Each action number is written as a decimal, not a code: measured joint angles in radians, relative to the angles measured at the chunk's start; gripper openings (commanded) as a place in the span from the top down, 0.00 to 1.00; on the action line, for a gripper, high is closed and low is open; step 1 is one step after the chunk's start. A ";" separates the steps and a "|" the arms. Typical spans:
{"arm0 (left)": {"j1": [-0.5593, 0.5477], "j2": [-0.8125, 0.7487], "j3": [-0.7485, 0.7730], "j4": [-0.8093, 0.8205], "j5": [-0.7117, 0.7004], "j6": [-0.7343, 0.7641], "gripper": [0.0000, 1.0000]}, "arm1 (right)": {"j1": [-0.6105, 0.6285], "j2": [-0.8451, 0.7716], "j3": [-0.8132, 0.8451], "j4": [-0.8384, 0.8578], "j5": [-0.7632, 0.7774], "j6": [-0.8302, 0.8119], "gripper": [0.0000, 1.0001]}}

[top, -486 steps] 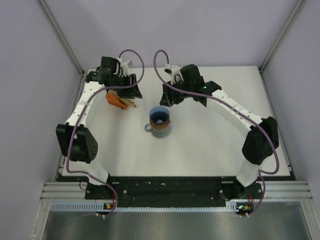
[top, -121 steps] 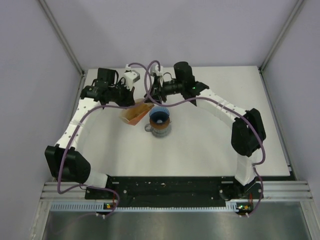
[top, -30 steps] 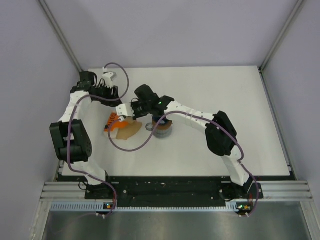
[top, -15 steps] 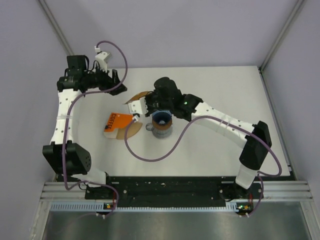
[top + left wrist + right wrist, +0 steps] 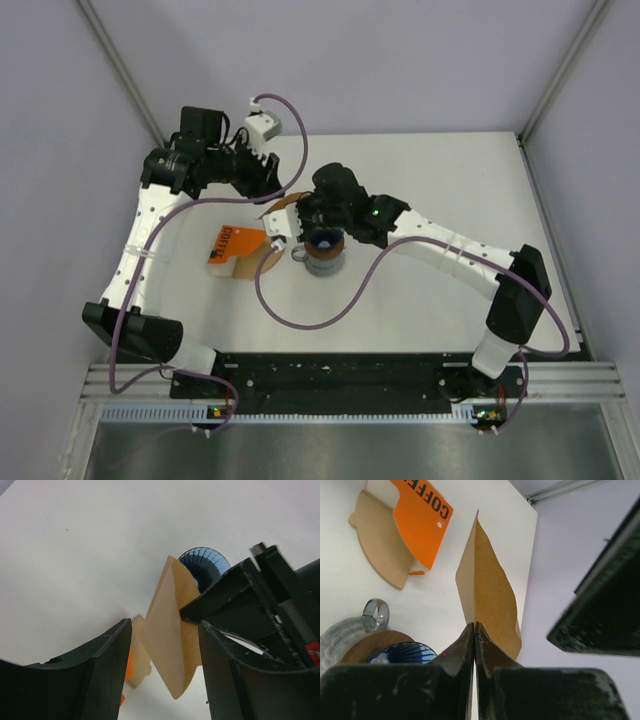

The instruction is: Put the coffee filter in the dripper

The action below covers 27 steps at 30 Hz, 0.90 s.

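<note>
My right gripper (image 5: 474, 630): fingers pressed together on the lower edge of the thin light-tan paper coffee filter (image 5: 487, 580), pinching it flat.
The coffee filter: up off the white table (image 5: 450, 180), just beside the small bright blue ribbed dripper (image 5: 402, 655), not in it.
The dripper: mouth up on a brown ring (image 5: 367, 649) atop the grey handled mug (image 5: 374, 611).
My left gripper (image 5: 165, 626): fingers wide apart, holding nothing; the filter shows between them, touching neither.
The orange packet (image 5: 230, 243): flat on the table left of the mug, tan papers (image 5: 262, 262) fanning out.
</note>
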 measured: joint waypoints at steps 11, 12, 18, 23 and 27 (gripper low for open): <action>-0.048 0.049 -0.057 -0.043 -0.087 0.045 0.59 | 0.002 -0.074 -0.025 -0.008 0.009 0.008 1.00; -0.050 0.052 -0.061 -0.043 -0.096 0.040 0.65 | 0.002 -0.074 -0.027 -0.005 0.010 0.008 1.00; -0.059 0.062 -0.072 0.014 -0.168 -0.018 1.00 | 0.002 -0.098 -0.075 -0.026 0.012 0.008 1.00; -0.089 0.062 -0.117 0.089 -0.188 -0.071 1.00 | 0.003 -0.153 -0.122 -0.074 0.011 0.043 0.98; -0.142 0.067 -0.150 0.137 -0.185 -0.118 1.00 | -0.006 -0.211 -0.158 -0.110 -0.024 0.140 0.68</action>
